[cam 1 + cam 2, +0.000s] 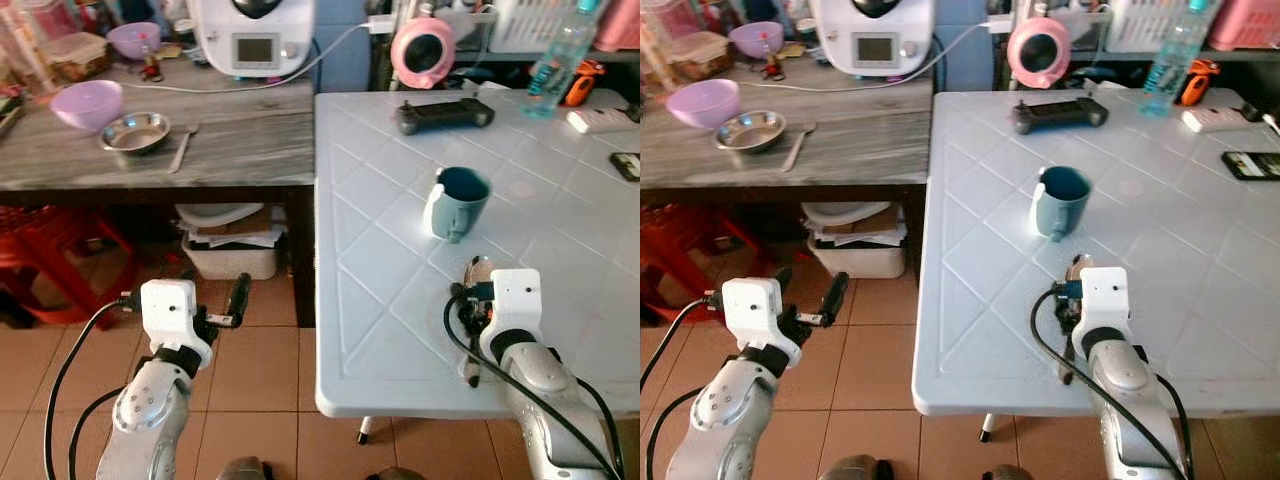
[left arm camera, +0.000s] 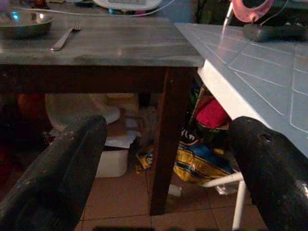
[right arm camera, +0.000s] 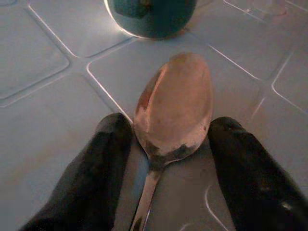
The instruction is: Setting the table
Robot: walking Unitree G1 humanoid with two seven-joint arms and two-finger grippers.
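A metal spoon (image 3: 173, 106) lies flat on the white table (image 1: 380, 330), its bowl pointing at the teal mug (image 1: 458, 200) standing a short way beyond. My right gripper (image 3: 168, 132) is low over the spoon near the table's front edge. Its fingers (image 3: 96, 168) are open and straddle the neck, with the handle running back between them. The handle's end pokes out under my wrist (image 1: 472, 378). My left gripper (image 1: 215, 300) hangs open and empty over the tiled floor, left of the white table and in front of the wooden table (image 1: 240, 140).
On the wooden table sit a purple bowl (image 1: 88, 103), a steel bowl (image 1: 135, 132) and a fork (image 1: 183, 148). A game controller (image 1: 444, 115), a bottle (image 1: 560, 55) and a phone (image 1: 627, 165) lie at the white table's far side. A bin (image 1: 230, 255) stands under the wooden table.
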